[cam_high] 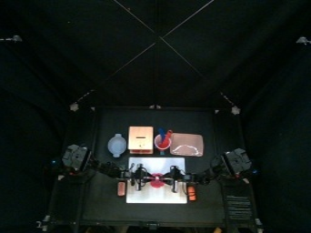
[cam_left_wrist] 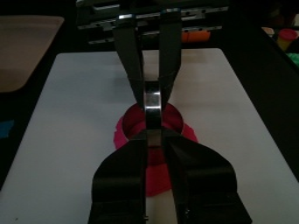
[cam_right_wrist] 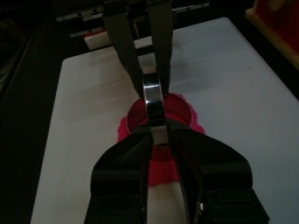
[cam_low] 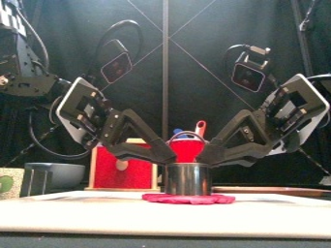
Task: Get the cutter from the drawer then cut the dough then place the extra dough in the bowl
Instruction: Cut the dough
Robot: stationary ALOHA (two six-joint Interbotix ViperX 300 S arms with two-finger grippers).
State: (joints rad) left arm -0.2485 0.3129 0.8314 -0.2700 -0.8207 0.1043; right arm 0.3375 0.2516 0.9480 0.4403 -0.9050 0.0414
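— What do the arms look like?
— The left arm (cam_low: 91,111) and the right arm (cam_low: 278,107) are alike: black, boxy links with grey side plates dotted with small pale screw heads.
— And the pincers?
— The left pincer (cam_left_wrist: 149,131) has two broad black jaws that narrow to slim tips, and the right pincer (cam_right_wrist: 152,131) is the same. Each carries a silver cross-plate (cam_left_wrist: 128,19).

Dough (cam_low: 189,199) pink-red, cutter (cam_low: 189,177) plain shiny silver, cutting board (cam_high: 158,196) white, box (cam_high: 141,133) pale wood with red drawer front (cam_high: 141,144), cup (cam_high: 163,141) red, tray (cam_high: 188,144) pink, bowl (cam_high: 116,144) blue-grey, table (cam_high: 104,187) black.
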